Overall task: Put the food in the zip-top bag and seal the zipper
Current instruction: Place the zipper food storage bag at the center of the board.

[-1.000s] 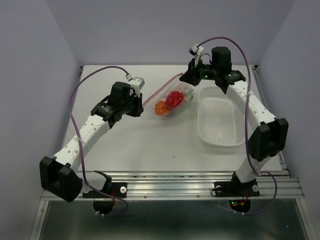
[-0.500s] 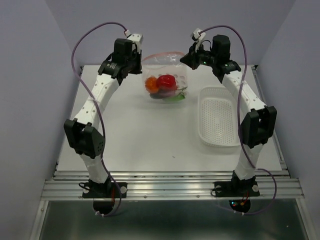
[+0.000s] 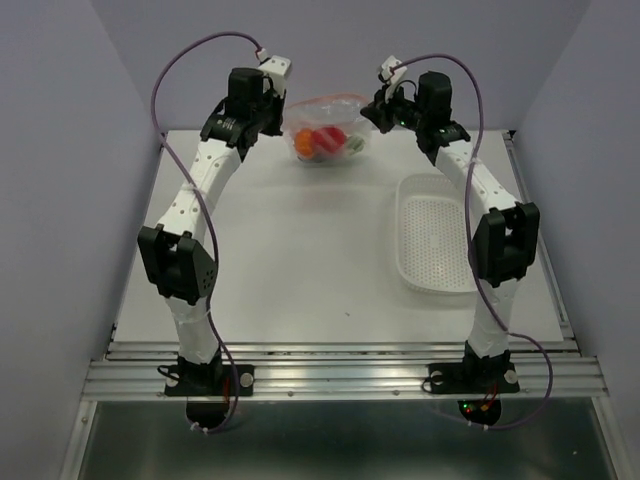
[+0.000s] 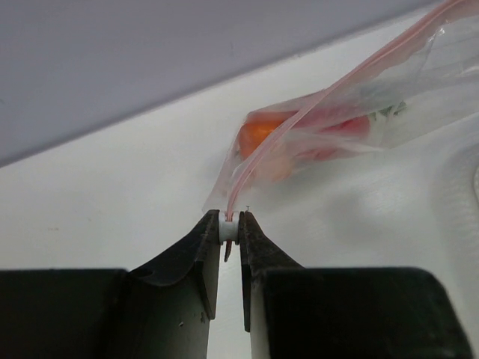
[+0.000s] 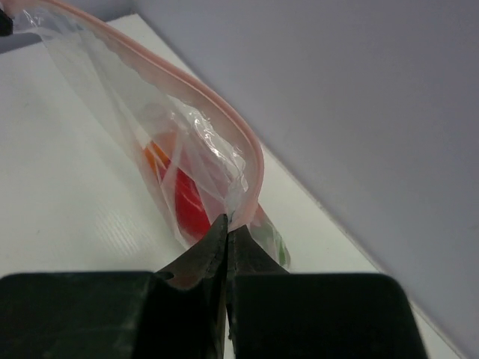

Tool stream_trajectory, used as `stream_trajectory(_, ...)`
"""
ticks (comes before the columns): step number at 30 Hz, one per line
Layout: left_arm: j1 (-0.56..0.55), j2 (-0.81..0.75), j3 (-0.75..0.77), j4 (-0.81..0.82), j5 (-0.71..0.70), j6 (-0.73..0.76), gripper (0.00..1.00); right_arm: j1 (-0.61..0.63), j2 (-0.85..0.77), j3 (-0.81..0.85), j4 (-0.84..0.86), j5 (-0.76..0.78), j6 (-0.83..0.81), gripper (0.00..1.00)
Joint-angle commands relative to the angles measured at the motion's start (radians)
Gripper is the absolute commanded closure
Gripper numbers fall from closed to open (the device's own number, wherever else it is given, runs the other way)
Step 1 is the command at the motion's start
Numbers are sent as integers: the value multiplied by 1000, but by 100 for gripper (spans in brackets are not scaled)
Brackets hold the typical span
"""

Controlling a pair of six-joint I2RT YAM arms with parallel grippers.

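- The clear plastic zip-top bag with a pink-red edge strip [image 3: 326, 128] hangs stretched between the two grippers over the far edge of the white table [image 3: 300, 250], strip uppermost.
- The left gripper [image 4: 230, 226] is nearly closed, its black fingers pinching the small white slider tab [image 4: 229, 230] at the left end of the zipper strip [image 4: 337, 86].
- The right gripper [image 5: 227, 224] is pressed fully together on the bag's opposite corner, just under the pink strip [image 5: 217, 123].
- In both wrist views the strip reads as a single line, with no gap between its two sides.
- The toy food sits bunched in the bag's sagging bottom: a red pepper [image 3: 326, 138], a round orange fruit [image 3: 304, 143] on its left, and a green piece [image 3: 352, 146] on its right.
- Whether the bag's bottom touches the table cannot be told.
- The white perforated oval basket [image 3: 437, 235] lies on the right side of the table, well apart from the bag.
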Motion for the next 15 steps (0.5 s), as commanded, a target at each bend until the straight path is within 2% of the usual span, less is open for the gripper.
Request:
stream_trajectory(1, 2, -153, -251, 165, 60, 25, 100, 5, -116, -170, 115, -1, -95, 99)
stream_trajectory(2, 2, -186, -359, 191, 71, 4, 100, 18, -162, -268, 118, -36, -136, 99)
stream_trajectory(6, 2, -241, -595, 241, 112, -67, 100, 67, -238, -469, 95, -30, -237, 99)
stream_trajectory(10, -6, -307, -763, 284, 135, -125, 100, 106, -300, -572, 21, -54, -299, 99)
stream_trajectory(15, -12, -446, -926, 327, 101, -182, 100, 115, -366, -663, -28, -172, -342, 99)
